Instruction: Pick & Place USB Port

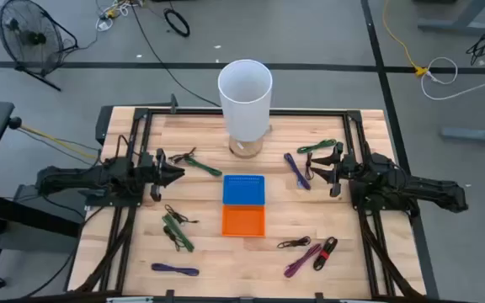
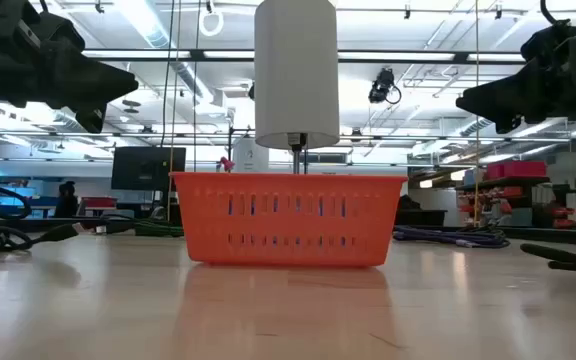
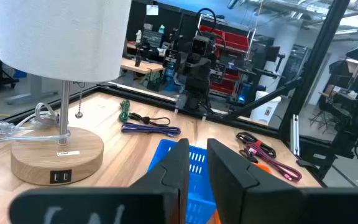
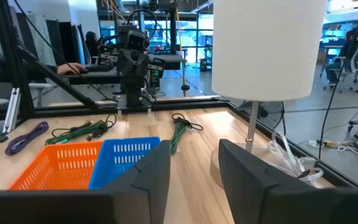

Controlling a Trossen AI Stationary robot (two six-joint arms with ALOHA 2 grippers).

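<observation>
A lamp with a white shade (image 1: 245, 89) stands at the table's far middle on a round wooden base (image 3: 55, 159) that has USB ports (image 3: 61, 177) in its side. In front of it sit a blue basket (image 1: 244, 189) and an orange basket (image 1: 243, 220). Several bundled cables lie flat on the table: green (image 1: 199, 162), green (image 1: 317, 147), purple (image 1: 297, 169), purple (image 1: 175, 269) and magenta (image 1: 303, 259). My left gripper (image 1: 179, 171) hovers left of the blue basket, open and holding nothing (image 3: 197, 163). My right gripper (image 1: 310, 174) hovers to its right, open and holding nothing (image 4: 194, 168).
A green and black bundle (image 1: 176, 229) lies on the near left, and black (image 1: 293, 244) and red-black (image 1: 327, 251) bundles lie on the near right. A black frame rail (image 1: 242, 111) borders the table. A clear white cord (image 3: 17, 124) lies beside the lamp base.
</observation>
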